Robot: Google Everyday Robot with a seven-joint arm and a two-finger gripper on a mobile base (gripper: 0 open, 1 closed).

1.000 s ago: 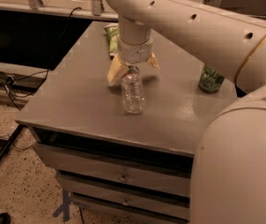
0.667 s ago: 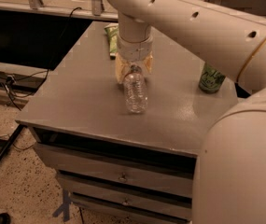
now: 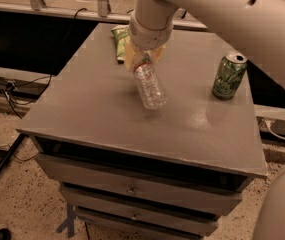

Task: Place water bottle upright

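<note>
The water bottle [image 3: 150, 88] is clear and ribbed, with a thin label band around its middle. It hangs tilted over the middle of the grey table [image 3: 97, 109], cap end up and its base pointing down and to the right. My gripper [image 3: 143, 60] comes down from above, and its yellowish fingers [image 3: 130, 60] are shut around the bottle's middle. The cap is hidden behind the gripper. I cannot tell whether the base touches the table top.
A green soda can [image 3: 228, 76] stands upright at the right of the table. A green snack bag [image 3: 120, 42] lies at the back, behind the gripper. The table has drawers [image 3: 132, 189] below. My white arm [image 3: 232, 14] crosses the top right. Cables lie on the floor at the left.
The bottle lay on its side under the gripper a second ago. It now hangs tilted, its base swung out to the right, held around the middle.
</note>
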